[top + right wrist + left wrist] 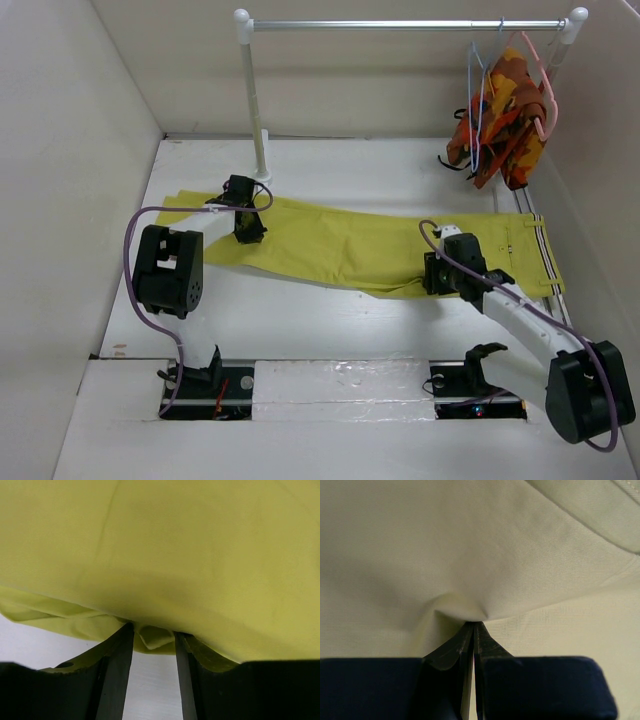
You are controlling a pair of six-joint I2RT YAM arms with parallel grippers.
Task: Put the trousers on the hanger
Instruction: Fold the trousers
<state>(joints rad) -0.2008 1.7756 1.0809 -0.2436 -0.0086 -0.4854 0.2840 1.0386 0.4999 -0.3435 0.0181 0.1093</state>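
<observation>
The mustard yellow-green trousers [350, 245] lie flat across the table, leg ends at the left and striped waistband [541, 250] at the right. My left gripper [246, 228] is shut on a pinch of the leg cloth [470, 611], which puckers at its fingertips [481, 636]. My right gripper [440, 276] is at the trousers' near edge by the seat, its jaws still partly open and closing around a bunched fold of cloth [156, 636]. The pale-blue wire hanger [478, 100] hangs on the rail at the back right, apart from both grippers.
The rail [400, 24] runs across the back on a white post [255, 110] just behind my left gripper. A pink hanger [540, 80] with an orange, red and brown garment [505, 120] hangs beside the blue one. Walls close in left and right.
</observation>
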